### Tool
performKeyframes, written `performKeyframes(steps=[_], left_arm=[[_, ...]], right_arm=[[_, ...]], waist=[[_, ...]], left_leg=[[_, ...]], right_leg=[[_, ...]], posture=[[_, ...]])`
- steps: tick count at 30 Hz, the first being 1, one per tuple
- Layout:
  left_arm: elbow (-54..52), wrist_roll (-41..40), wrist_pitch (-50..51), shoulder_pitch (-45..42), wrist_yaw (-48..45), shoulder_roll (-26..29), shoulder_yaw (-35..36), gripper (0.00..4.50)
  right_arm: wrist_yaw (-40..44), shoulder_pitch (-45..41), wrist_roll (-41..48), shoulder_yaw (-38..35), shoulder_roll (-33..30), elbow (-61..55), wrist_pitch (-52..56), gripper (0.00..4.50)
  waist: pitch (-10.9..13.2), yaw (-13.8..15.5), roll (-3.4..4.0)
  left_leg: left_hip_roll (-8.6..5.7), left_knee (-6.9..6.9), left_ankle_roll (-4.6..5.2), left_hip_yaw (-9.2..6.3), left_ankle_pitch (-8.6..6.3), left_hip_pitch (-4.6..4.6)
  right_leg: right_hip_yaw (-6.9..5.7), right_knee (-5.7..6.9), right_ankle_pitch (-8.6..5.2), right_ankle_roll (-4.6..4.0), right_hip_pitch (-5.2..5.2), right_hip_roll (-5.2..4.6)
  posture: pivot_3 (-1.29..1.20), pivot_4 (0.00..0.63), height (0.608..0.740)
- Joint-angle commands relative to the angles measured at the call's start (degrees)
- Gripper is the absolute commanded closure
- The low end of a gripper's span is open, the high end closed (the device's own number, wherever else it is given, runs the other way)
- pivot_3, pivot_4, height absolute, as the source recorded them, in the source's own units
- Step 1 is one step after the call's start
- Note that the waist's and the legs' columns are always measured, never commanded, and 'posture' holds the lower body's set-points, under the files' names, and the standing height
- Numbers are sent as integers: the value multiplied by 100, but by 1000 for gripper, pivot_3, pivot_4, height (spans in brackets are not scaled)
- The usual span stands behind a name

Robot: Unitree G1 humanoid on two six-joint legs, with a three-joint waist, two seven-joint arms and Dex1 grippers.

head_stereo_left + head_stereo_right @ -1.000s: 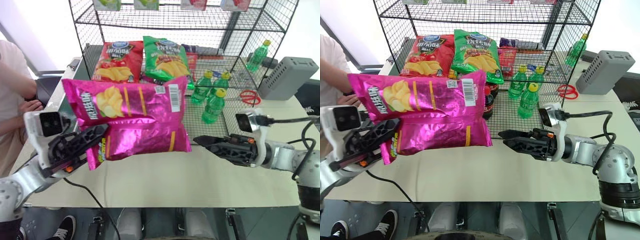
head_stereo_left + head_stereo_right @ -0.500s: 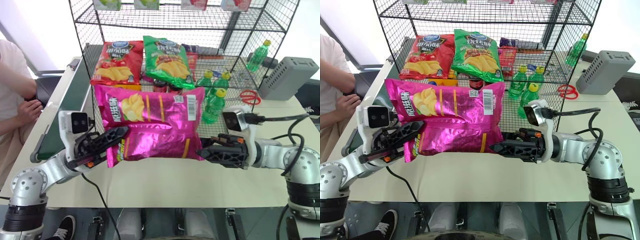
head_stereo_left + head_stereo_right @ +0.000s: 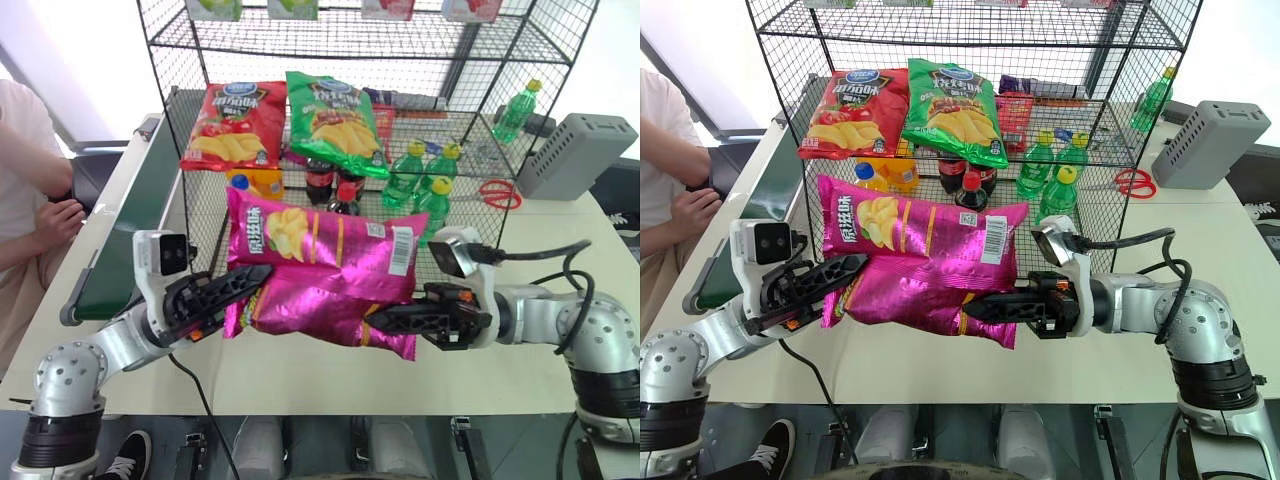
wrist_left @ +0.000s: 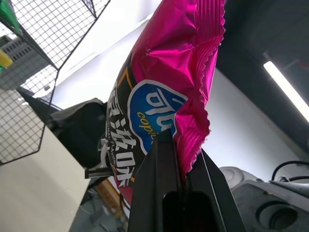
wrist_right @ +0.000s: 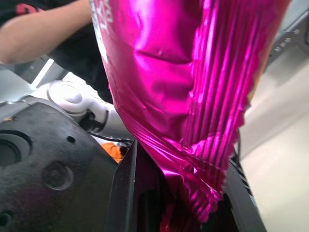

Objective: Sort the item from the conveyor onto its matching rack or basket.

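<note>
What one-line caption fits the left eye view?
Both grippers, left and right, hold the magenta crisp bag before the wire rack.

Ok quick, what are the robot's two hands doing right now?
Left gripper: shut on the pink crisp bag, pinching one end.
Right gripper: shut on the same bag's other end.
</note>
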Motion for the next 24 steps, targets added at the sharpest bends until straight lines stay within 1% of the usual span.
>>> performKeyframes(steps=[1, 2, 4, 5, 6, 7, 8, 10, 12, 13, 15, 16, 17, 20, 22, 24], left_arm=[[32, -25, -102, 49, 162, 54, 342, 4500], [60, 20, -88, 77, 160, 85, 378, 4500], [55, 182, -119, 178, 126, 121, 491, 3935], [52, 229, -134, 207, 117, 120, 534, 3573], [96, 211, -102, 286, 84, 186, 631, 3107], [124, 289, -136, 349, 70, 223, 735, 2674], [142, 388, -191, 404, 48, 244, 828, 2139], [170, 666, -288, 541, -70, 312, 999, 1133], [76, 1321, -607, 709, -298, 373, 1059, 55], [91, 1408, -656, 731, -339, 374, 1103, 0], [75, 1720, -837, 741, -474, 386, 1122, 0], [4, 2059, -1093, 728, -551, 348, 1086, 0], [-47, 2333, -1313, 693, -615, 291, 1044, 0], [-1, 2913, -1744, 436, -656, 98, 823, 0], [63, 3042, -1753, 303, -698, 28, 698, 0], [119, 3338, -1920, 139, -802, -37, 526, 0]], right_arm=[[219, -26, -248, -16, -51, -154, -204, 4319], [264, -29, -392, -3, -60, -164, -281, 4319], [315, -37, -688, -40, -57, -114, -503, 4319], [330, -42, -765, -64, -47, -86, -561, 4319], [416, -6, -1093, -65, -110, -126, -824, 4319], [462, 22, -1237, -131, -165, -157, -950, 4319], [441, 29, -1299, -224, -201, -167, -1021, 4319], [575, 150, -1837, -275, -443, -354, -1456, 4319], [818, 403, -2339, -383, -767, -685, -1940, 4319], [867, 468, -2615, -478, -821, -769, -2313, 4319], [954, 506, -3370, -627, -731, -846, -3427, 4319], [934, 485, -3698, -699, -615, -856, -3956, 4319], [930, 533, -3835, -771, -584, -933, -4196, 4319], [542, 643, -4310, -999, -414, -1196, -4806, 4319], [397, 662, -4646, -1054, -389, -1228, -5162, 4319], [287, 657, -5018, -1117, -390, -1279, -5606, 4319]], waist=[[0, -3, 0], [0, -3, 0], [0, -9, 0], [0, -10, 0], [0, -5, 0], [0, -3, 0], [0, -3, 0], [1, 5, 0], [1, 17, 0], [1, 17, 0], [2, 8, -2], [2, -1, -2], [2, -2, -2], [3, 14, -1], [3, 12, -1], [3, 9, -1]], left_leg=[[0, 0, 0, 0, 0, 0], [1, 0, 0, 0, 0, 0], [1, 0, 0, 0, 0, 0], [1, -1, 0, 1, 0, 0], [1, -1, 0, 1, 0, -1], [1, -1, 0, 1, 0, -1], [1, -1, 0, 1, 0, -2], [2, -1, 0, 2, 0, -2], [1, -2, 0, 2, 0, -8], [1, -2, 0, 2, -1, -10], [1, -3, -1, 3, -1, -11], [0, -3, -1, 4, -1, -11], [1, -3, -1, 6, -1, -10], [2, -4, -3, 5, 0, -10], [1, -3, -5, 5, 2, -10], [1, -3, -5, 7, 2, -11]], right_leg=[[0, 0, 0, 0, 0, 0], [0, 0, 0, 0, 0, 0], [0, 0, 0, 0, -1, 0], [0, 0, 0, 0, -3, 0], [0, 0, 0, 0, -4, 0], [0, 0, 0, 0, -5, 0], [0, -1, 0, -1, -5, 0], [0, -4, -1, -1, -4, 0], [-1, -9, -1, -2, -6, 0], [-1, -11, -2, -2, -7, 0], [-1, -16, -2, -2, -8, 0], [-1, -16, -2, -2, -8, 0], [-1, -17, -2, -3, -8, 0], [-1, -16, -2, -2, -8, 1], [-1, -16, -1, -2, -7, 0], [-1, -17, -1, -1, -6, 0]], posture=[[0, 150, 740], [0, 150, 740], [0, 150, 740], [0, 150, 740], [0, 150, 740], [0, 150, 740], [0, 150, 740], [0, 150, 740], [0, 150, 740], [0, 150, 740], [0, 150, 740], [0, 150, 740], [0, 150, 740], [0, 150, 740], [0, 150, 740], [0, 150, 740]])
